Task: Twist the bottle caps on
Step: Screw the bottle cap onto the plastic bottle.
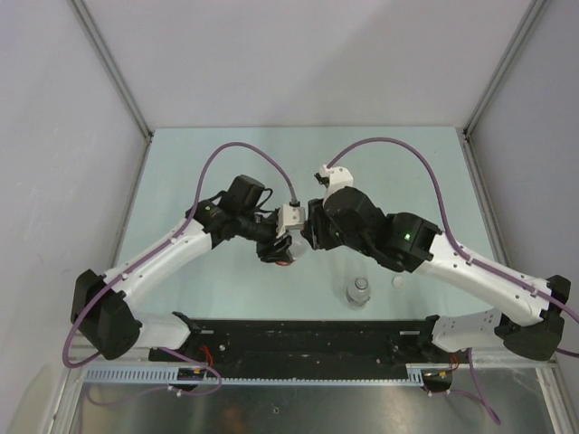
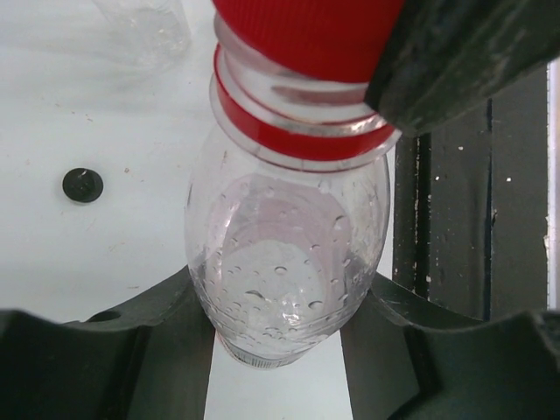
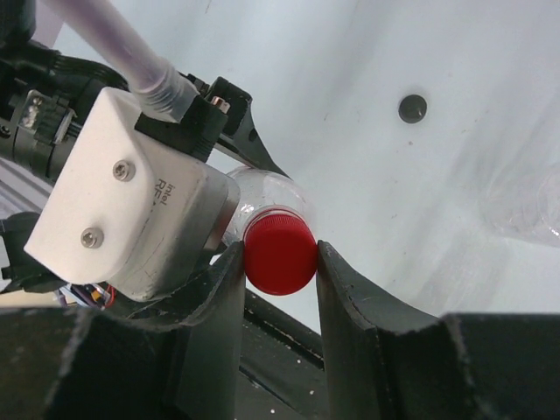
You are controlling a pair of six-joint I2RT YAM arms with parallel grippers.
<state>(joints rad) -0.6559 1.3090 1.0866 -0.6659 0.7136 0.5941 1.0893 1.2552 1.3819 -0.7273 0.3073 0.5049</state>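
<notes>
My left gripper [image 2: 282, 293] is shut on the body of a clear bottle [image 2: 280, 254] and holds it above the table; this also shows in the top view [image 1: 274, 244]. A red cap [image 3: 280, 254] sits on that bottle's neck. My right gripper [image 3: 278, 262] is shut on the red cap, one finger on each side, and meets the left gripper at mid-table [image 1: 303, 237]. A second clear bottle [image 1: 359, 291] stands to the near right. A whitish cap [image 1: 396, 283] lies beside it. A third clear bottle [image 3: 525, 206] shows at the right wrist view's edge.
A small black round thing [image 2: 83, 185] lies on the pale table [image 1: 226, 289]; I cannot tell whether it is the black cap. A black rail [image 1: 308, 339] runs along the near edge. Grey walls close in the left, right and back.
</notes>
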